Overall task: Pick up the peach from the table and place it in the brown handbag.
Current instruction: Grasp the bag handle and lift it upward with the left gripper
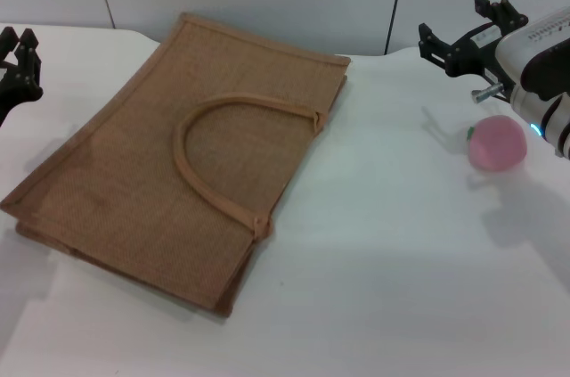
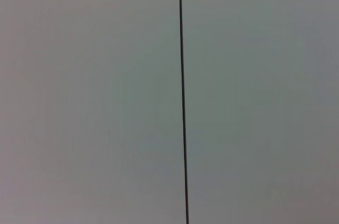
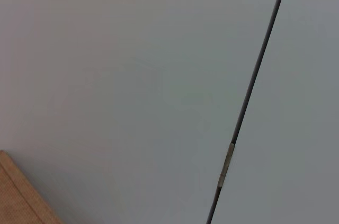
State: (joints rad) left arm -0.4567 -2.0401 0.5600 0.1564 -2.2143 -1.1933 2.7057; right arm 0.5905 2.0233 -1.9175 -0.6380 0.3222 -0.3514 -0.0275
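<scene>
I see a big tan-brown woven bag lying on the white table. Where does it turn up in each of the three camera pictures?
Head view: the flat tan-brown woven handbag fills the left and centre of the white table.
Left wrist view: not in it; only the grey wall panels with a dark seam.
Right wrist view: just one corner at the edge.
Shared landmark: the grey wall panels' dark seam.

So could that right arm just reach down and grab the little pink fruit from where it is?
Probably yes. The right pincer hangs just above and behind the small round pink peach, which sits alone on the white table. Nothing lies between them; the flat brown woven handbag is well aside.
</scene>
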